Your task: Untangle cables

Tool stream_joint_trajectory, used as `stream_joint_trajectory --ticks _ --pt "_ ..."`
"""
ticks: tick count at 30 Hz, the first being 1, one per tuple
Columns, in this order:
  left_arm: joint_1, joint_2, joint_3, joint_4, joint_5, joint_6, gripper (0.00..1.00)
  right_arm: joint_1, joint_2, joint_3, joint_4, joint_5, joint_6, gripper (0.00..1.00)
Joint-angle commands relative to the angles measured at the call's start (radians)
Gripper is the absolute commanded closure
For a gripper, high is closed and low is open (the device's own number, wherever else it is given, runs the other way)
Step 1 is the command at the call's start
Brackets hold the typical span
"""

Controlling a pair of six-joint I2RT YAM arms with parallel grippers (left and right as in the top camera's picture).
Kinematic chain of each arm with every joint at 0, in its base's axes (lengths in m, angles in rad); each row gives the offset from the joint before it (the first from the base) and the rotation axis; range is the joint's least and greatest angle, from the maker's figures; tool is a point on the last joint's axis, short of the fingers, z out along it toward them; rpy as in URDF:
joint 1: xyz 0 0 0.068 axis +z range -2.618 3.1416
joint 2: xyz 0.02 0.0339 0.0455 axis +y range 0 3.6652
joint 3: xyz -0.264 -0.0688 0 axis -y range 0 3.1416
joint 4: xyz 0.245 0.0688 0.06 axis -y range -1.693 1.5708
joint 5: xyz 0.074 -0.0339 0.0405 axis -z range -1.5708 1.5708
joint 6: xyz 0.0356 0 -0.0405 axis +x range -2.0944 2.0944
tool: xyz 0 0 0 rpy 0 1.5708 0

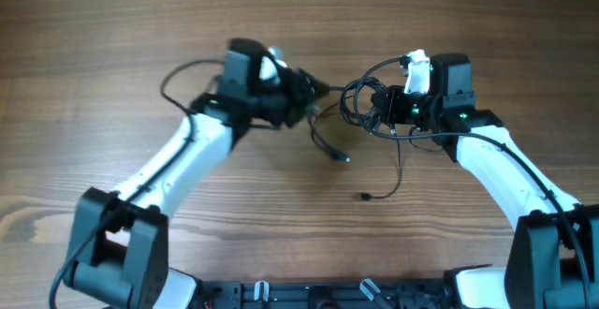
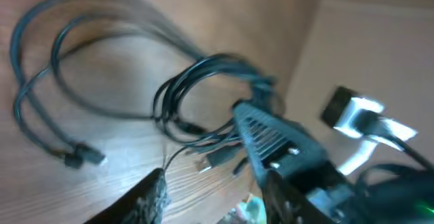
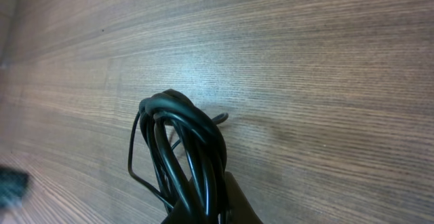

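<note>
- The cables [image 1: 367, 106] lie a little right of the table's [image 1: 112, 28] middle. Most of them are bunched into one dark coil between the two grippers.
- Right gripper [image 1: 387, 112]: I see its fingers closed on the coil. In the right wrist view the black loops rise straight out of the fingers and fold over in a rounded top, with the wood behind them.
- Left gripper [image 1: 313, 101]: it sits just left of the coil. In the blurred left wrist view I see its fingers [image 2: 271, 142] standing apart. Thin cable ends lie in the gap on the wood, and I cannot see either finger pinching anything.
- Room: I see bare wood along the whole far side and at far left and far right. There is also a clear strip near the middle, between the two arms. The arm bases fill the near edge. No other table edge shows in the overhead view.
- Direction, coil: from overhead it is a rough ring, slightly wider left to right than far to near.
- Direction, short strand [image 1: 326, 144]: it runs from just under the left gripper toward the near right and ends in a small plug [image 1: 345, 158].
- Direction, long strand [image 1: 398, 169]: it leaves the coil's near right side and runs toward the near edge. It then hooks left to a second plug [image 1: 364, 197], well apart from the first.
</note>
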Motion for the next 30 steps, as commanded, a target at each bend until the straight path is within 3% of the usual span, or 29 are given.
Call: stream_joint_trajectory --ticks 1,3,6,12,19,21,24,30 --pt "-0.058 0.005 0.0 -0.128 -0.359 0.042 0.61 -0.003 0.002 0.003 0.0 0.008 -0.019 0.96" --pt "-0.054 0.01 0.0 -0.189 -0.446 0.092 0.57 -0.003 0.002 0.003 -0.003 0.001 -0.02 0.96" --pt "-0.056 0.028 0.002 -0.16 -0.445 0.11 0.53 -0.003 0.002 0.003 0.005 -0.066 -0.027 0.96" --pt "-0.068 0.058 0.002 -0.117 -0.372 0.193 0.5 -0.003 0.002 0.003 0.017 -0.217 -0.227 0.96" --pt "-0.142 0.132 0.002 -0.115 -0.313 0.27 0.5 -0.003 -0.031 0.003 0.225 -0.355 -0.169 0.96" --pt "-0.17 0.152 0.002 -0.159 -0.312 0.347 0.49 -0.003 -0.051 0.006 0.25 -0.351 -0.177 0.96" --pt "-0.179 0.153 0.002 -0.289 -0.317 0.477 0.58 -0.003 -0.102 0.037 0.261 -0.319 -0.177 0.96" --pt "-0.179 0.153 0.002 -0.484 -0.37 0.754 0.53 -0.071 -0.177 0.188 0.174 -0.103 -0.179 0.96"
